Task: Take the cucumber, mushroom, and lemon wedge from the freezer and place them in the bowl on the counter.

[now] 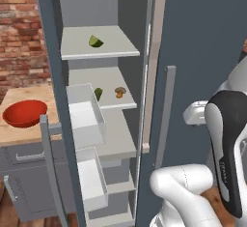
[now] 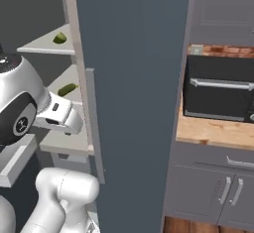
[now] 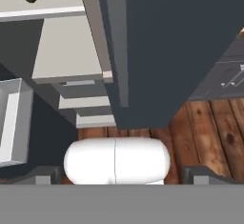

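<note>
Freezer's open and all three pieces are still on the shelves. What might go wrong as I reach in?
1. The cucumber and mushroom lie close together, so the open fingers may knock one aside.
2. The door bins jut beside the shelves and may catch the arm.
3. The lemon wedge lies on a higher shelf.

The top shelf [image 1: 113, 47] bears the lemon wedge [image 1: 95, 41]; below it, the cucumber [image 1: 98, 93] lies at 9 o'clock of the mushroom [image 1: 120, 92]. The counter [image 1: 19, 132] holds the bowl [image 1: 25, 113].

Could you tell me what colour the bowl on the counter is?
Glossy red bowl, clearest in the left base view.
</note>
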